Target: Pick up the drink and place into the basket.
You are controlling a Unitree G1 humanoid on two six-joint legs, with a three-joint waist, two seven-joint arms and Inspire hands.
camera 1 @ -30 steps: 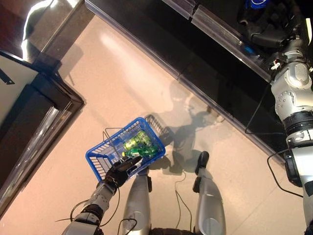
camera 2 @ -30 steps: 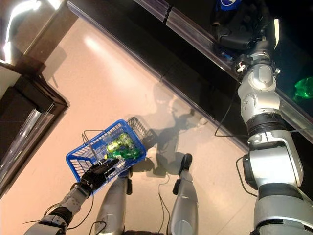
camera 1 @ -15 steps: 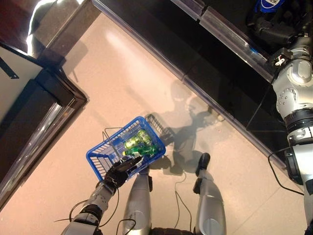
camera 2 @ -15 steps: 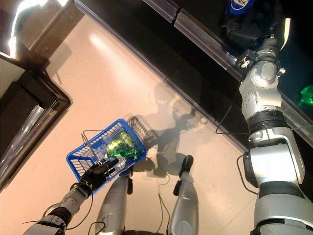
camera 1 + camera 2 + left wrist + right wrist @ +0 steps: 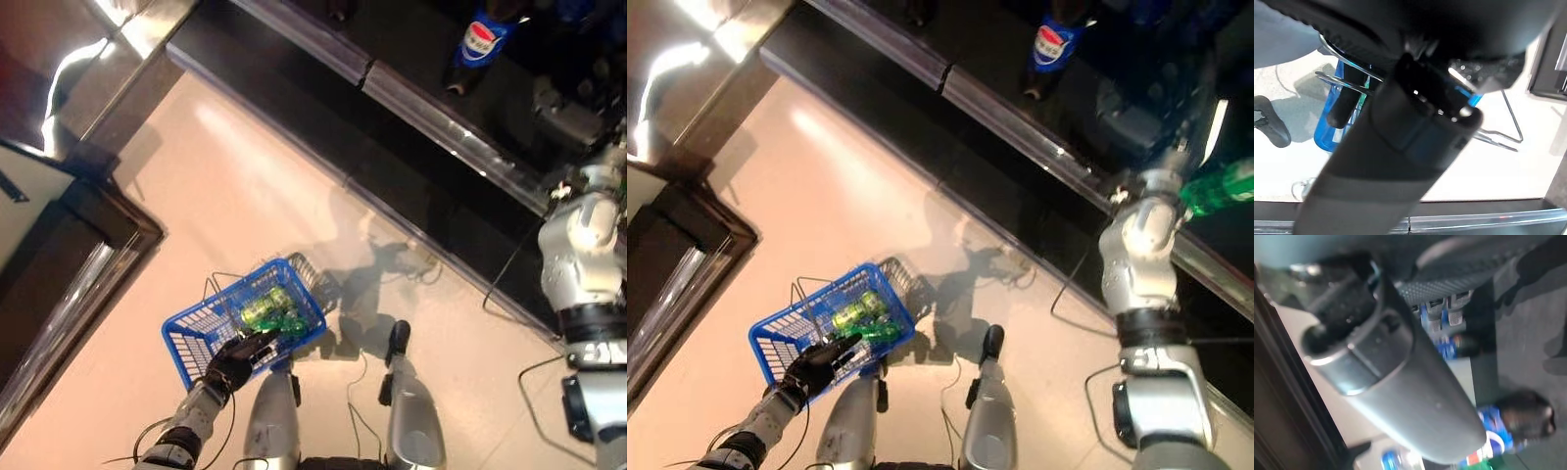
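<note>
My left hand [image 5: 235, 357] is shut on the thin wire handles of the blue basket [image 5: 196, 338], which hangs low at the left with green drinks [image 5: 269, 308] in it. The basket also shows in the left wrist view [image 5: 1327, 137]. My right arm reaches up into the dark shelf at the upper right. My right hand [image 5: 1132, 113] is there, to the right of a dark cola bottle with a blue label [image 5: 1050, 44] and apart from it. In the right wrist view its thumb [image 5: 1400, 382] stands out straight with nothing held, and blue-labelled bottles [image 5: 1498, 440] stand past it.
A clear shelf rail [image 5: 441, 108] runs diagonally along the front of the dark shelf. A green bottle [image 5: 1223, 186] lies on the shelf right of my right arm. A dark cabinet [image 5: 59, 245] stands at the left. Beige floor lies between.
The camera has tilted up, so more of the shelf and the cola bottle show. My right hand has moved up and away from the cola bottle. The basket hangs as before.
</note>
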